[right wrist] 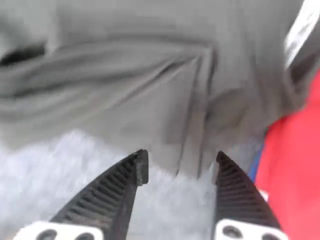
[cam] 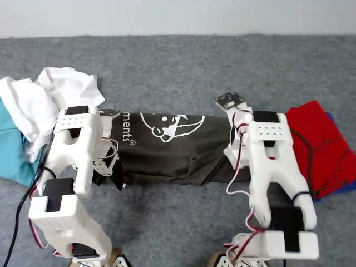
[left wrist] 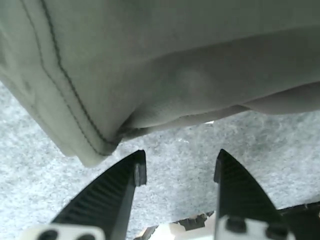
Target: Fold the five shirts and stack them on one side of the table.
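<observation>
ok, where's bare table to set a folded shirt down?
Free: wide table strip beyond the dark shirt, to the wall; smaller patch before it, between left arm and right arm. Crowded: white shirts and teal shirt at left, red shirt at right.

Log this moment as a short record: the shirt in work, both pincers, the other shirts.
shirt in work: dark printed shirt, lying as a band across the grey table
left pincer: open, empty, at the dark shirt's stitched edge
right pincer: open, empty, at the dark shirt's end by the red shirt
right side: red shirt lying on a blue shirt
left side: crumpled white fabric over a teal shirt
</observation>
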You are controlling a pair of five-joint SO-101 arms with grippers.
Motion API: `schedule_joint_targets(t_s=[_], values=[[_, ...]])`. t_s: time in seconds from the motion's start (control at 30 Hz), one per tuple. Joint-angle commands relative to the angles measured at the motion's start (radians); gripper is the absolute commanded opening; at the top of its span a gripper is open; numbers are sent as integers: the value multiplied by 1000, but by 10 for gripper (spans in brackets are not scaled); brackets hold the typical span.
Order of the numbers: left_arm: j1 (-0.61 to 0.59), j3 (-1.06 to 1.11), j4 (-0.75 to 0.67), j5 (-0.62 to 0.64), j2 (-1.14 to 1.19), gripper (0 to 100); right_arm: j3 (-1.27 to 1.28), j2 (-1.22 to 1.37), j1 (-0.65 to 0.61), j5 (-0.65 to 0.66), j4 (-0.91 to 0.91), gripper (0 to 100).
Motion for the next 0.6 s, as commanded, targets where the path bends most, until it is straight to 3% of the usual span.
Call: schedule_joint_targets(t_s=[0.0, 0.13, 0.3, 0.57], values=[[8, -1, -5, -17, -41, 218, -5, -119, -45, 52, 148, 136], [8, -1, -5, -17, -41, 218, 135, -176, -162, 60, 162, 95], [8, -1, -3, -17, -41, 218, 321, -174, -315, 28, -16, 95], [8, -1, -2, -17, -41, 218, 354, -174, -394, -72, -252, 90]])
